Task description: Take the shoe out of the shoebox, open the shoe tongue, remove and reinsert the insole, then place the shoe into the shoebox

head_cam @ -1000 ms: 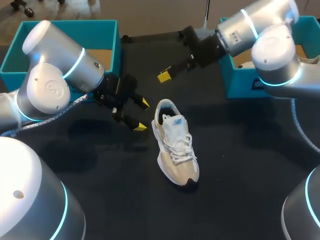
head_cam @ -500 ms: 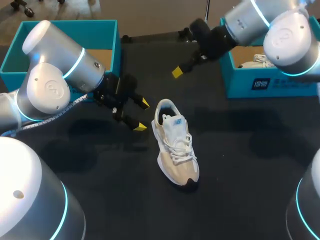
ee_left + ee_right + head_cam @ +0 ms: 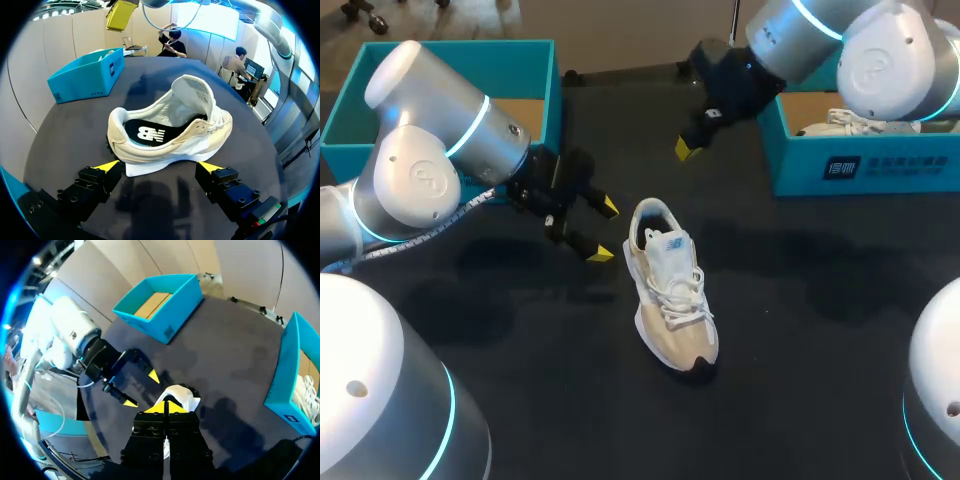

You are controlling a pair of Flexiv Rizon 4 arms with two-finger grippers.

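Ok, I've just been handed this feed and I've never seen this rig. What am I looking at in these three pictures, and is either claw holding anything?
You have two robot arms at a black table. The head view looks down from above and behind them. The two round pictures come from a camera on each arm's wrist, looking out along its fingers. A beige and white shoe stands on the table, out of its box. The left gripper is open beside the shoe's heel, not touching it; its wrist view shows the heel just ahead of the yellow-tipped fingers. The right gripper hangs over the table beyond the shoe, shut and holding nothing. A teal shoebox at the right holds a second shoe. Another teal box sits at the left.
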